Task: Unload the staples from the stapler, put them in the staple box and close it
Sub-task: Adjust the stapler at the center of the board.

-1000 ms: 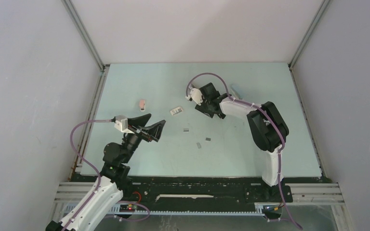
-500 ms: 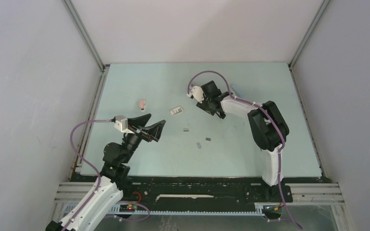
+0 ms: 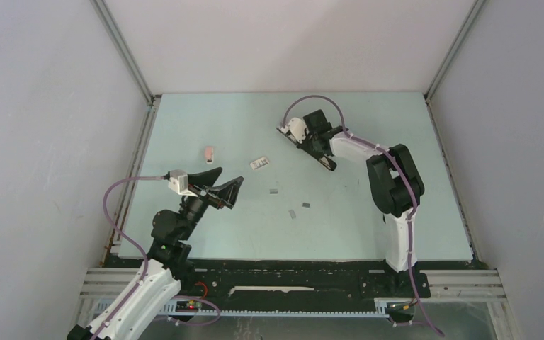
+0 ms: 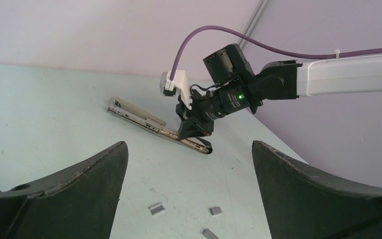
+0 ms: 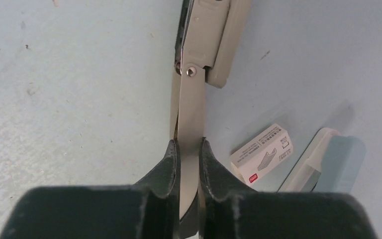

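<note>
Mara: Grey walls (image 3: 42,142) boxed in a pale green bench (image 3: 205,234) in the top view. What lay on it?

Jon: Three loose strips of staples (image 3: 292,213) sat near the centre, apart from one another. A small pink object (image 3: 210,152) lay well off at ten o'clock from them. The left gripper (image 3: 231,175) hung in that same direction but nearer, jaws spread wide, holding nothing. The right arm (image 3: 389,184) reached to one o'clock of the strips.

Mara: And from the left wrist?

Jon: The stapler (image 4: 134,115) lay opened out flat on the bench at twelve o'clock, long and thin. The right gripper (image 4: 197,135) was set on its nearer end. The strips showed at six o'clock, well apart from it.

Mara: Did the right wrist view settle the grip?

Jon: Yes. Both fingers were clamped on the stapler's beige body (image 5: 189,109), which ran away to twelve o'clock. A white staple box (image 5: 262,153) and a pale blue piece (image 5: 328,159) lay at four o'clock, just beside each other.

Mara: So how far along was it?

Jon: Partly done, I'd judge. The stapler was open and some strips were out on the bench. Whether any were left in the rail I couldn't tell, since no view looked into the channel. If some were, they'd need tipping or sliding out, and the left gripper was free to help.
</note>
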Tool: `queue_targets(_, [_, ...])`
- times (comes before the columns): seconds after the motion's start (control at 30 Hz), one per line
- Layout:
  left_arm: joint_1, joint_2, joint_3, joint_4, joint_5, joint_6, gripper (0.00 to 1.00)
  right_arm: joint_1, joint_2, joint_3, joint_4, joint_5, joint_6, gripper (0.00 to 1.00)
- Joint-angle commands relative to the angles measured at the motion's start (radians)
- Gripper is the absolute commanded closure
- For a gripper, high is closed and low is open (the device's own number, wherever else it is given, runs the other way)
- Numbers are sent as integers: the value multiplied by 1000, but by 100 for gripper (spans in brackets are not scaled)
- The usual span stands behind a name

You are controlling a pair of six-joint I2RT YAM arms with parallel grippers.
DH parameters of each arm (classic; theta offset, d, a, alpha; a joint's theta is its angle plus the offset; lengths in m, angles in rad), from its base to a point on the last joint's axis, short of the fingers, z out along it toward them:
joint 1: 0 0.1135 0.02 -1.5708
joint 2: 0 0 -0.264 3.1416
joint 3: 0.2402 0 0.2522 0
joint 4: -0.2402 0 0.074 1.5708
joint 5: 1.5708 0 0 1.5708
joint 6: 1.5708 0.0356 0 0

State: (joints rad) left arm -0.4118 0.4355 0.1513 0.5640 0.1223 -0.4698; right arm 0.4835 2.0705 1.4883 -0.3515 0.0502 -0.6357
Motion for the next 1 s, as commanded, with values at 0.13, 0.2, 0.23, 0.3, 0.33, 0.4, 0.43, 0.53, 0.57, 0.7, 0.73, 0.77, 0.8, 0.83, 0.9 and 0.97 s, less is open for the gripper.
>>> queue_targets(0.13, [5,-12,-24,15,-12,8,0,-69,5,95,-150,-258,118,99])
queue_targets(0.2, [5,-12,-24,14,-10,8,0,-84,2,117,-180,-324,149,99])
queue_targets(0.23, [5,-10,-23,14,-10,7,0,-90,0,128,-196,-353,166,100])
queue_targets(0.3, [5,-10,-21,14,-9,7,0,-104,-2,148,-220,-414,199,100])
queue_targets(0.33, [5,-11,-21,14,-8,5,0,-110,-2,158,-232,-443,214,100])
queue_targets(0.4, [5,-12,-22,14,-8,5,0,-121,1,175,-251,-497,243,100])
queue_targets(0.43, [5,-11,-22,14,-9,4,0,-125,3,181,-261,-518,254,100])
queue_targets(0.53, [4,-11,-21,14,-8,4,0,-129,2,187,-274,-534,264,100])
queue_targets(0.57, [5,-12,-20,15,-8,3,0,-132,3,188,-273,-540,273,100])
queue_targets(0.7, [4,-13,-19,15,-7,2,0,-155,40,236,-319,-601,323,100])
queue_targets(0.73, [4,-13,-19,15,-7,1,0,-161,54,248,-334,-607,330,100])
queue_targets(0.77, [5,-12,-18,15,-5,1,0,-163,65,256,-343,-604,332,99])
queue_targets(0.8, [4,-11,-19,16,-4,2,0,-163,73,257,-346,-592,330,99])
queue_targets(0.83, [4,-12,-18,15,-5,1,0,-163,77,255,-342,-574,328,98])
queue_targets(0.9, [5,-12,-17,14,-4,0,0,-163,88,250,-334,-548,327,93])
queue_targets(0.97, [5,-12,-16,15,-3,1,0,-163,99,252,-333,-538,325,90])
